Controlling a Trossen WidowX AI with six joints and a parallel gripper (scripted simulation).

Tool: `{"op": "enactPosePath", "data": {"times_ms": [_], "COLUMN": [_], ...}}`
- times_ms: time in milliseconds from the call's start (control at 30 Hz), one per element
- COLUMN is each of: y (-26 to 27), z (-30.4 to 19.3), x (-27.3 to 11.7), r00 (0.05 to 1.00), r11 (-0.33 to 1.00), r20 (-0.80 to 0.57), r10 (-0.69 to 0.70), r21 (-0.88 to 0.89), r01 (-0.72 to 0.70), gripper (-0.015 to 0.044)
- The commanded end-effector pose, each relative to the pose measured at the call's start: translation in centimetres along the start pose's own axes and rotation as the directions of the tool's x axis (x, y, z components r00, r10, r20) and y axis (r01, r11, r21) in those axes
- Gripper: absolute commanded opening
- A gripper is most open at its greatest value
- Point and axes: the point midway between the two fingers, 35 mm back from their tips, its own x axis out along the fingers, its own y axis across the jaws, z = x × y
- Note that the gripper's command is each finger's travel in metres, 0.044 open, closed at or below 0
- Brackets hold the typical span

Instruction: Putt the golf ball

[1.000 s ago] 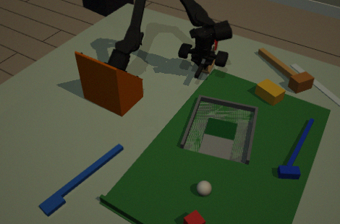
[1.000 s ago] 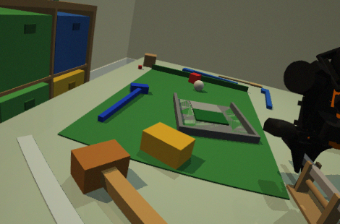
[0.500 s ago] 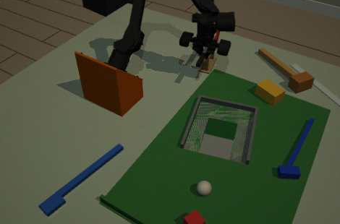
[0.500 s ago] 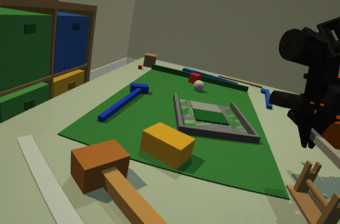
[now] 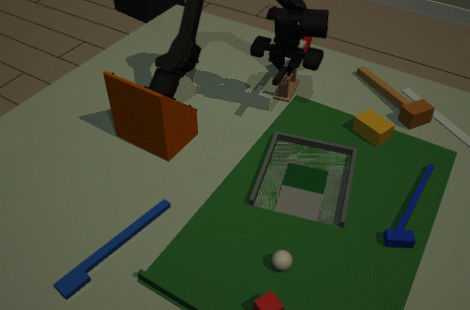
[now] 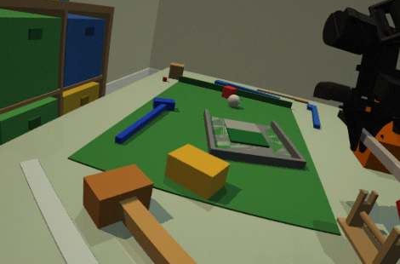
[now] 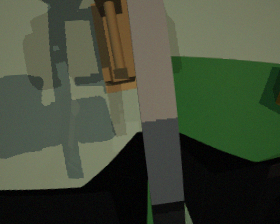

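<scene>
While the gripper [image 5: 288, 70] hung over the wooden stand [image 5: 286, 88] at upper centre, its fingers pinched the putter's grey shaft [image 7: 151, 91]. Near the bottom edge, the golf ball [image 5: 282, 260] sat on the green mat [image 5: 400, 174], below the grey-framed raised green [image 5: 306, 178].

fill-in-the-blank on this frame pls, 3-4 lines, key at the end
1. The tool is shut on the pale shaft of the ____.
2. The white ball rests on the ____ mat.
3. The wooden stand below the tool sits just off the mat, on the ____.
4. The yellow block lies near the head of the wooden ____.

Missing words: putter; green; table; mallet
</scene>
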Motion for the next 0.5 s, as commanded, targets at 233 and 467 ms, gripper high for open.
{"op": "enactPosePath", "data": {"times_ms": [233,467], "y": [-4.4,-6.7], "z": [-6.7,-11.6], "x": [-1.0,-2.2], "r00": [0.985,0.963], "r11": [0.982,0.942], "r20": [-0.146,-0.232], "r10": [-0.096,-0.138], "r21": [0.15,0.271], "r01": [0.118,0.2], "gripper": [0.0,0.0]}}
